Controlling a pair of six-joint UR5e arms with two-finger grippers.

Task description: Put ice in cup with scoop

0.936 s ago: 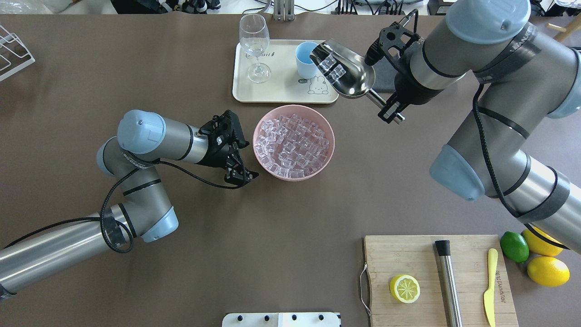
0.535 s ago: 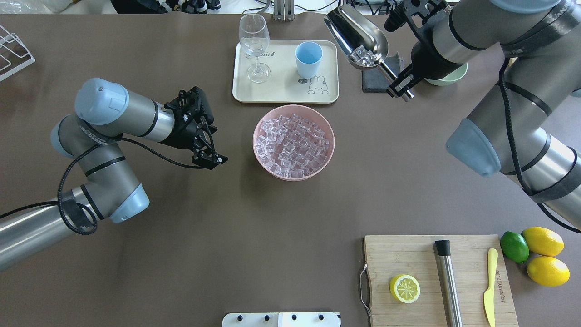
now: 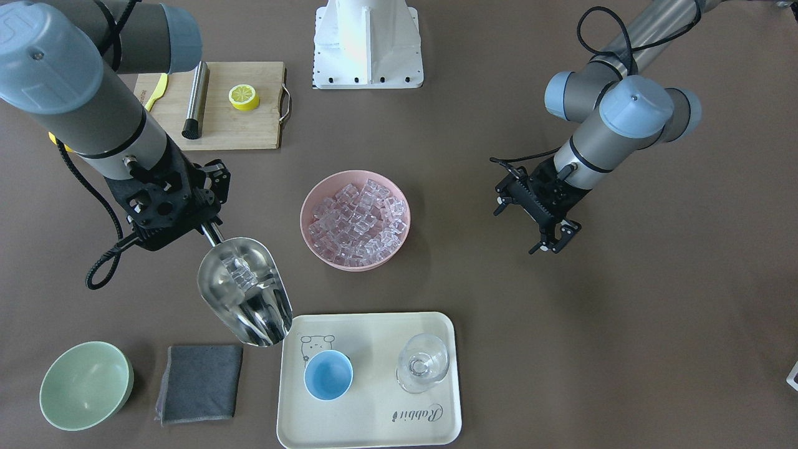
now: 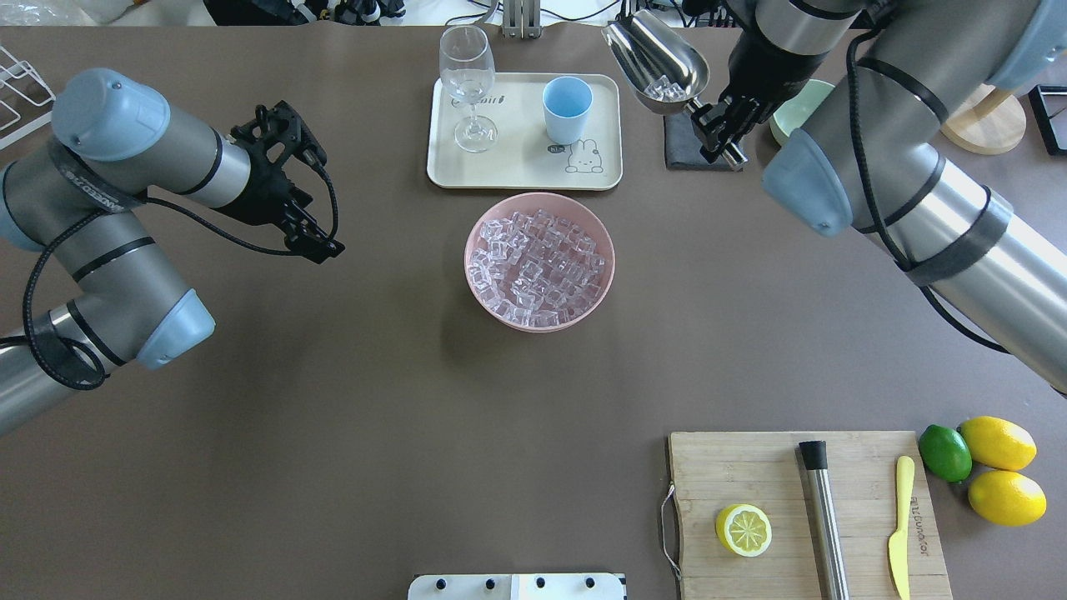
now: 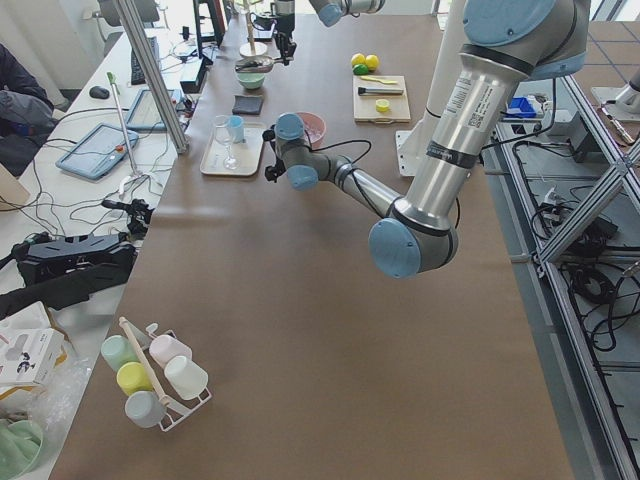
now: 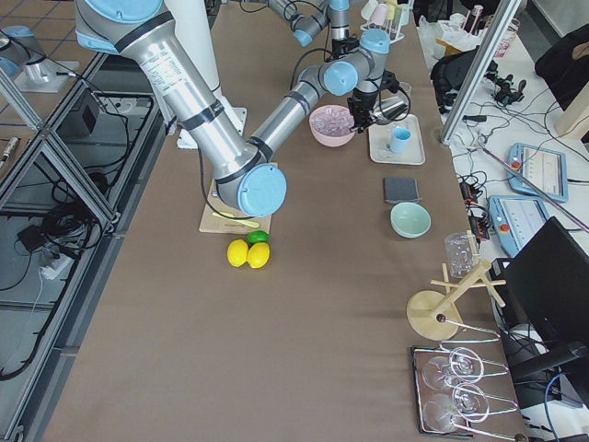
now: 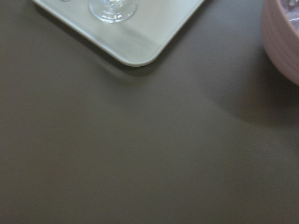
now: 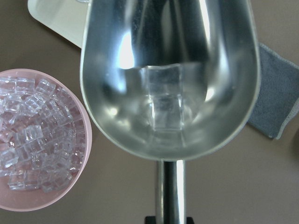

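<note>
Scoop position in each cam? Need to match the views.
Front-facing: scoop lower left of centre.
Overhead: scoop at top, right of centre.
Exterior left: scoop tiny, top, far end.
Exterior right: scoop top, right of centre.
Left wrist: not in it.
Right wrist: scoop fills the frame.
Shared landmark: pink bowl.

The right arm is stretched toward the far side of the table with its wrist bent downward. The right gripper (image 4: 723, 127) is clamped on the rod handle of the scoop (image 4: 658, 58), which is held aloft. The left arm is folded at the elbow. The left gripper (image 3: 553, 239) is held above the table, empty, with its fingers parted.
</note>
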